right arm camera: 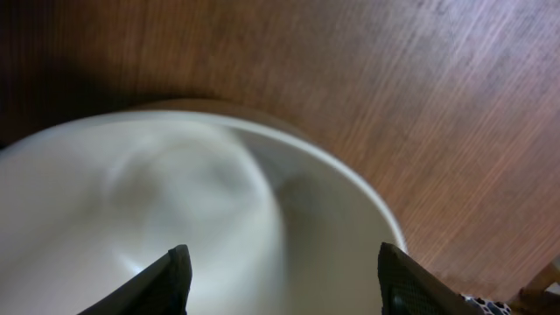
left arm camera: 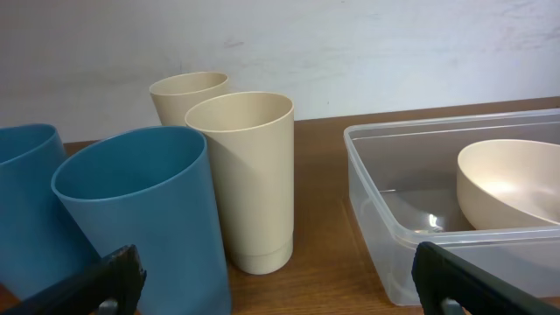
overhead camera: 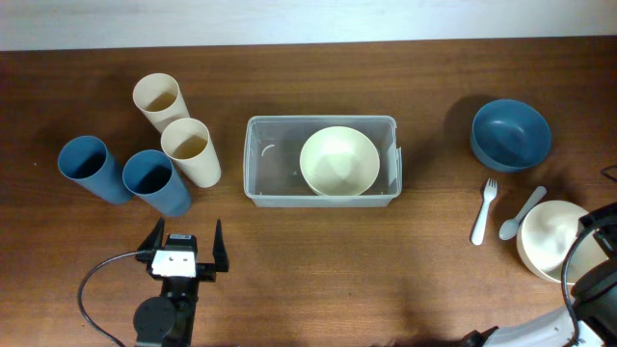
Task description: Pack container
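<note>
A: At the near left of the brown wooden table (overhead camera: 386, 280), how does the left gripper (overhead camera: 188, 231) stand?
B: Jaws spread wide, holding nothing, aimed at the far side. Just beyond them four tall plastic cups stand in a tight cluster: a blue cup (overhead camera: 152, 180) nearest, a second blue cup (overhead camera: 92, 169) to its left, a cream cup (overhead camera: 191, 151) just behind the first, and a second cream cup (overhead camera: 157, 99) farthest back.
A: And the right gripper (right arm camera: 284, 276)?
B: At the near right edge, jaws also spread, hanging over a round cream bowl (right arm camera: 210, 201). That wrist view is blurred, so I cannot tell whether the fingers touch the bowl.
A: Where is the container?
B: The clear rectangular plastic container (overhead camera: 262, 169) sits mid-table, just right of the cups and well apart from both grippers. A second round cream bowl (overhead camera: 338, 161) rests inside it, toward its right end.
A: What else?
B: A white plastic fork (overhead camera: 484, 212) and a pale grey spoon (overhead camera: 523, 210) lie side by side just left of the bowl under the right gripper. A round dark blue bowl (overhead camera: 510, 133) sits beyond them, at the far right.
</note>
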### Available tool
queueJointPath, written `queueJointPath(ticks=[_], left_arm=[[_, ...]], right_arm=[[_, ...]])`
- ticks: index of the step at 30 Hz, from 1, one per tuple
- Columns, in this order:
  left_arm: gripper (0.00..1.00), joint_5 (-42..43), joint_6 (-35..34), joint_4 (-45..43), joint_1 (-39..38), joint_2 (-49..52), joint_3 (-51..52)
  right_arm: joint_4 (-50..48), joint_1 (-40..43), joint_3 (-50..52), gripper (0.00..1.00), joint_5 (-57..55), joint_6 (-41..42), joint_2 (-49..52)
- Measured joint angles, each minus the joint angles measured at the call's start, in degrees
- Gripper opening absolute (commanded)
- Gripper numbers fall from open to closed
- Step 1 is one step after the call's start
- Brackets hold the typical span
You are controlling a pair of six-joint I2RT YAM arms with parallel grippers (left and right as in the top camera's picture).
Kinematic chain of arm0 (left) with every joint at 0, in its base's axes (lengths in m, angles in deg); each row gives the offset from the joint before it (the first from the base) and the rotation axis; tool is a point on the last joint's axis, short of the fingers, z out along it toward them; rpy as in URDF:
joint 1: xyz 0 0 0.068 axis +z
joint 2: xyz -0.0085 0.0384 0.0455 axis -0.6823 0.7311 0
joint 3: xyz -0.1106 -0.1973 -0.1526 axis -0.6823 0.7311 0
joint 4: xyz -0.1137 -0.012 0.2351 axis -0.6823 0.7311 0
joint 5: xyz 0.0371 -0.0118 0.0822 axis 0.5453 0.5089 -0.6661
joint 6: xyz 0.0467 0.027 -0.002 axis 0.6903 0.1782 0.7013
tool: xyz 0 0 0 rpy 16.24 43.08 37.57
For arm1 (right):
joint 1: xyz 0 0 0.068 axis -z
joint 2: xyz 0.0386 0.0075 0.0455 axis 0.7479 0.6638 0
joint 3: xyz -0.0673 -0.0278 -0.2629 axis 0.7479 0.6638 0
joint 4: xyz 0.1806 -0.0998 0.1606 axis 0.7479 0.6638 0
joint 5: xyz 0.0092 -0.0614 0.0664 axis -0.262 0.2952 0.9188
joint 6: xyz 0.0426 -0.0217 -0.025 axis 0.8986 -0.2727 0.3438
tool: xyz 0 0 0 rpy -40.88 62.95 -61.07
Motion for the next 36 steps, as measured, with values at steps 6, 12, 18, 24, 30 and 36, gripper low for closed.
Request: queueJointPath(ticks=[6, 12, 18, 24, 30, 36], left_arm=[[1.0, 0.0, 0.0, 0.0, 0.0, 0.0, 0.0], [0.99, 0.0, 0.0, 0.0, 0.0, 0.0, 0.0], [0.99, 0.0, 0.0, 0.0, 0.0, 0.0, 0.0], [1.0, 0.0, 0.0, 0.0, 0.0, 0.0, 0.0], [1.0, 0.0, 0.0, 0.0, 0.0, 0.0, 0.0], [1.0, 0.0, 0.0, 0.0, 0.0, 0.0, 0.0]], right_arm=[[-1.64, 0.35, 0.0, 0.7, 0.94, -1.38, -0.02], [-5.22, -0.5, -0.02, 0.91, 5.81, -8.74, -0.02], [-8.07, -0.79, -0.02, 0.92, 7.69, -12.98, 0.0], [-10.08, -1.11, -0.33, 0.92, 12.17, -17.64, 0.0], [-10.25, -2.51, -2.95, 0.94, 14.27, -19.5, -0.02], [-8.44, -5.97, -3.91, 0.93, 13.66, -11.76, 0.0]])
